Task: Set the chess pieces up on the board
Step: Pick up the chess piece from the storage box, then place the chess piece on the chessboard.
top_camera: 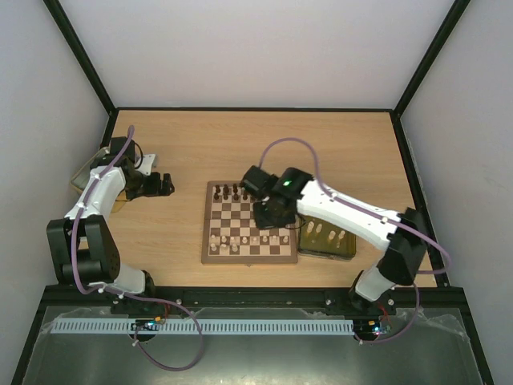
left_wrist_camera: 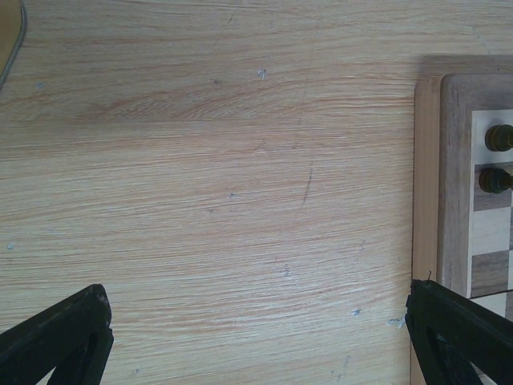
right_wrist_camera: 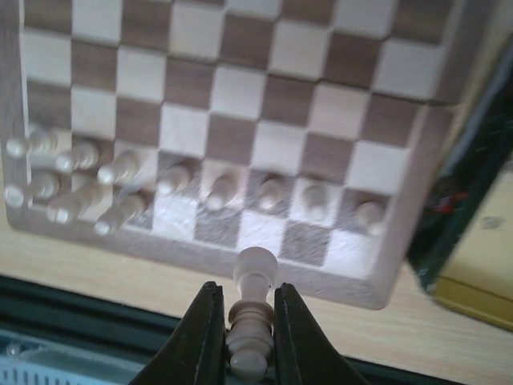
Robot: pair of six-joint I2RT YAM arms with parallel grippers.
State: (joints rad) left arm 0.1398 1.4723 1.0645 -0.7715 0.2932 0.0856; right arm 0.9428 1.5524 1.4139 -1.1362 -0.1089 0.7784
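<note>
Item: cream chess piece, type blurred, perhaps a bishop, pinched in right gripper over board, cream side. Left gripper agape, empty. Risk: lowering topples neighbouring cream pawns.

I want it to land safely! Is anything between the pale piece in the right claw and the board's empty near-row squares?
Nothing visible is. The right gripper holds the cream piece over the board, whose near-row squares are bare there; the cream pawns stand one row farther.
</note>
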